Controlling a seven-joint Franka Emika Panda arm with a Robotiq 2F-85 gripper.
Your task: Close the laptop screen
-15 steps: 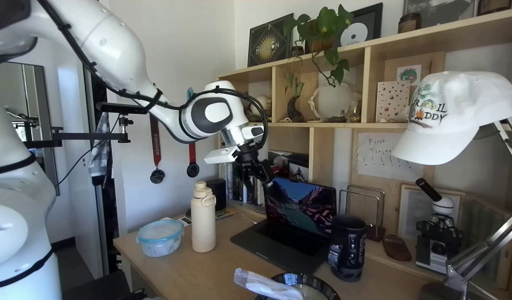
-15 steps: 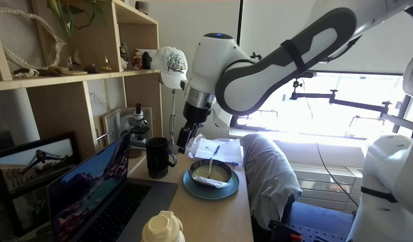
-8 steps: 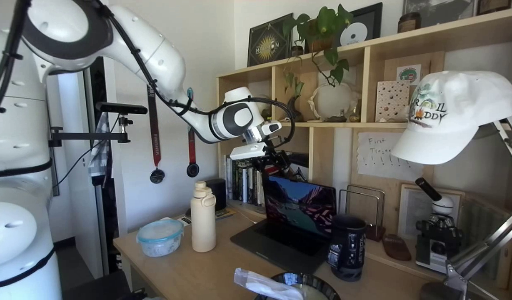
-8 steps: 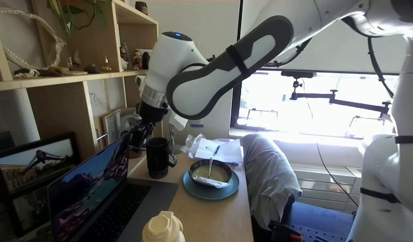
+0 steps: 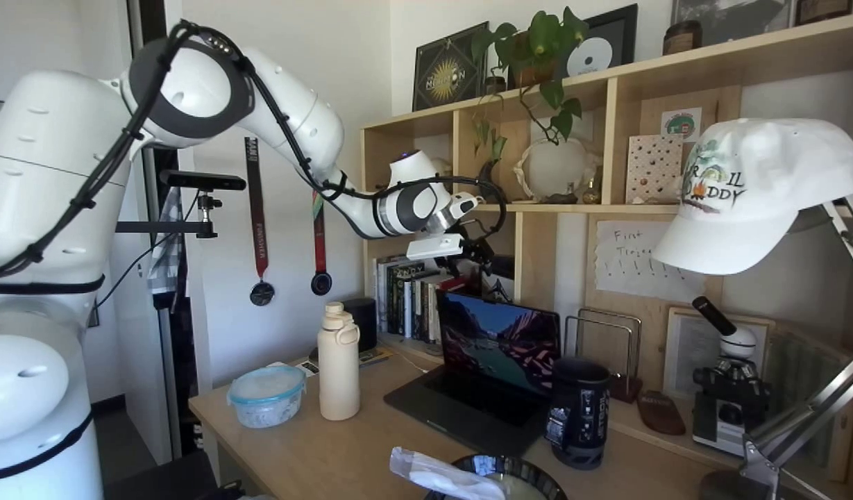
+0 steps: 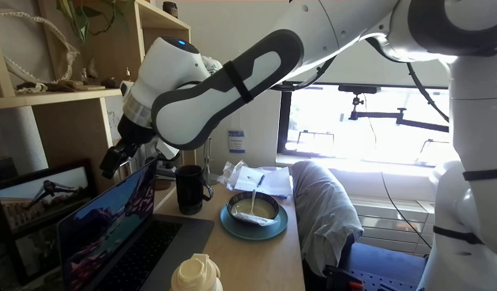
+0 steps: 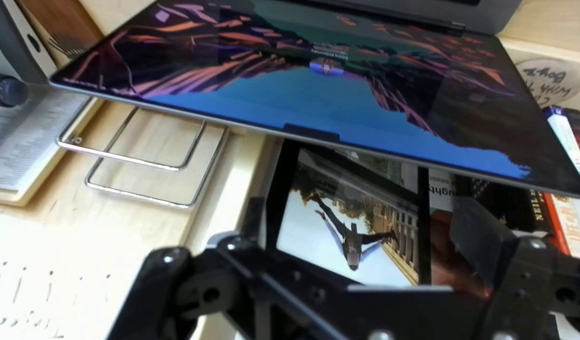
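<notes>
The laptop screen [image 5: 501,345] stands open, tilted back from the keyboard base [image 5: 468,406], with a dark canyon picture in red and blue. It also shows in an exterior view [image 6: 111,226] and, upside down, across the top of the wrist view [image 7: 299,94]. My gripper [image 5: 473,267] is above and behind the screen's top edge, apart from it. In an exterior view, the gripper [image 6: 111,163] points down between the screen and the shelf. In the wrist view, the fingers of the gripper [image 7: 365,219] are spread wide with nothing between them. The screen's back is hidden.
A black mug [image 5: 579,413] stands close to the laptop's side. A cream bottle [image 5: 339,368] stands at its other side. Behind the screen are a framed photo [image 6: 50,194], a wire rack [image 7: 143,160] and books [image 5: 412,305]. A bowl [image 6: 252,206] sits on a blue plate [image 6: 252,232].
The arm has swung from in front of the laptop, over the screen's top edge, to behind it, toward the shelf. The laptop screen has not moved.
</notes>
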